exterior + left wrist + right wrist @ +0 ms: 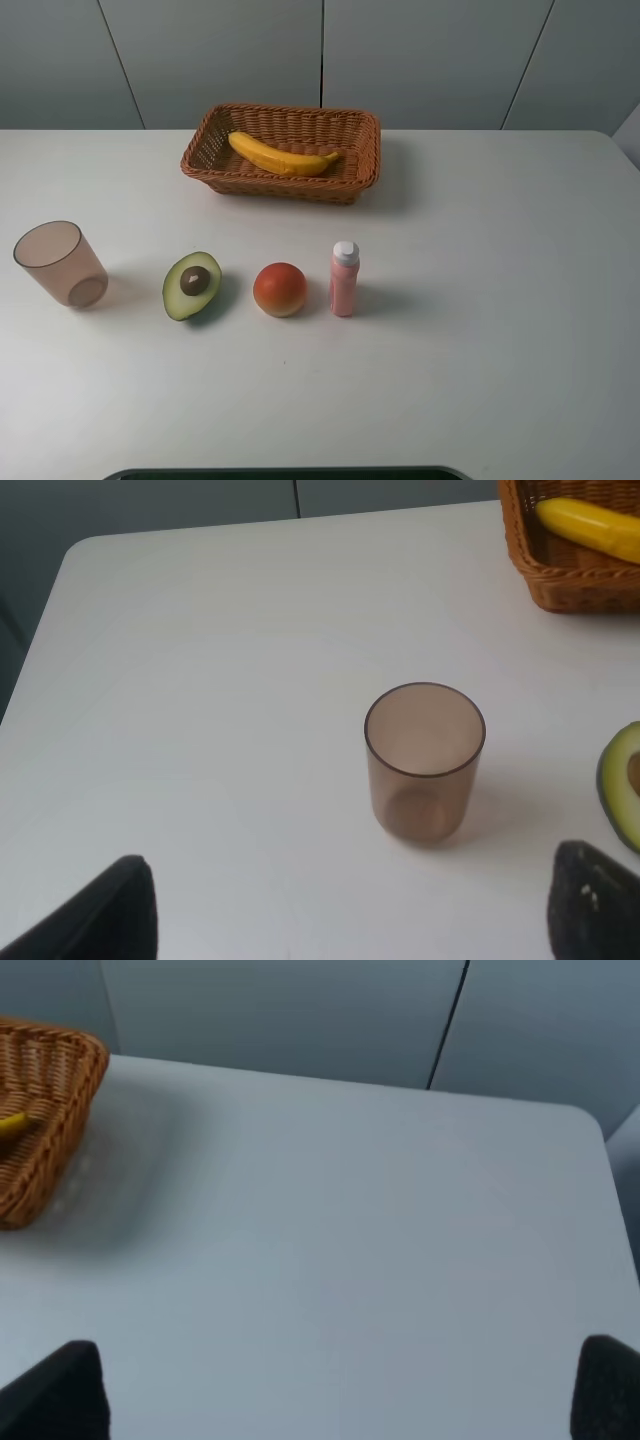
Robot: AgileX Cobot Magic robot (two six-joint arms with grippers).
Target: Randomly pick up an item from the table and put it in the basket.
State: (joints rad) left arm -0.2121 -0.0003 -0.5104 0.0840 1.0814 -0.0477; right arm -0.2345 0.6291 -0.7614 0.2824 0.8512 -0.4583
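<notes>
Banana [281, 157]: long, curved, yellow, darker stem tip; lies in basket [362, 160]. Left gripper [340, 920] and right gripper [340, 1400]: jaws wide apart, holding nothing.

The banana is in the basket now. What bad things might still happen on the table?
1. The pink bottle stands upright and narrow beside the round orange-red fruit; a bump may topple it.
2. The cup stands in front of the left gripper, whose jaws are open; a forward move might knock it over.
3. The fruit could roll if nudged.
The banana lies well inside the basket, so it seems safe.
</notes>
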